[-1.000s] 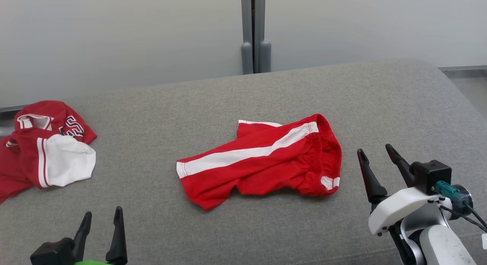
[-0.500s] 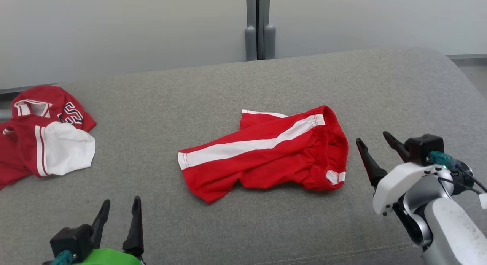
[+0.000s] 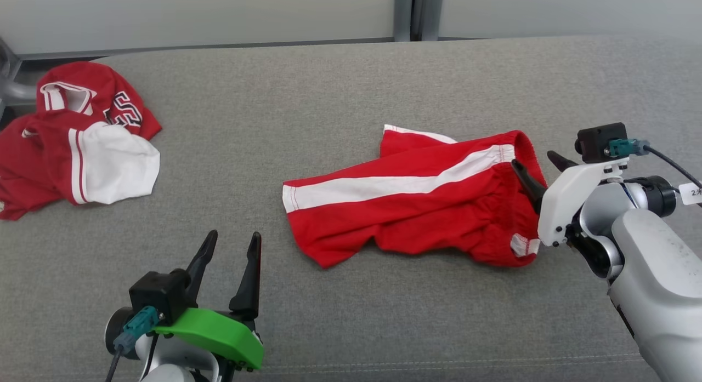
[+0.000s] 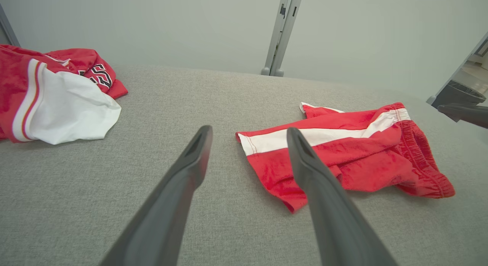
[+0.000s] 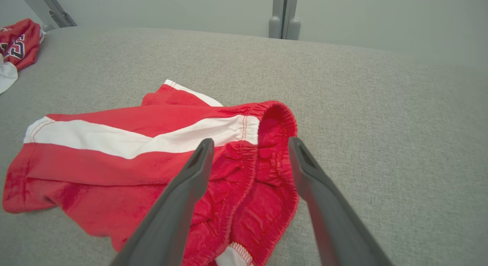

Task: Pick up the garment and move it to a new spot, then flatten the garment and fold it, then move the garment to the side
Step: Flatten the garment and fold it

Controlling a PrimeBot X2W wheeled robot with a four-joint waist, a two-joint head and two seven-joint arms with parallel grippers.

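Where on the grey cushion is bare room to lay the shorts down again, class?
Bare: the grey cushion between the jersey and the red shorts; the far band behind the shorts; the near strip in front of them. Crowded: the waistband end, where the right gripper stands open, and the jersey corner.

Red shorts [image 3: 417, 217] with a white side stripe lie rumpled mid-cushion [image 3: 329, 97], elastic waistband toward its right edge.
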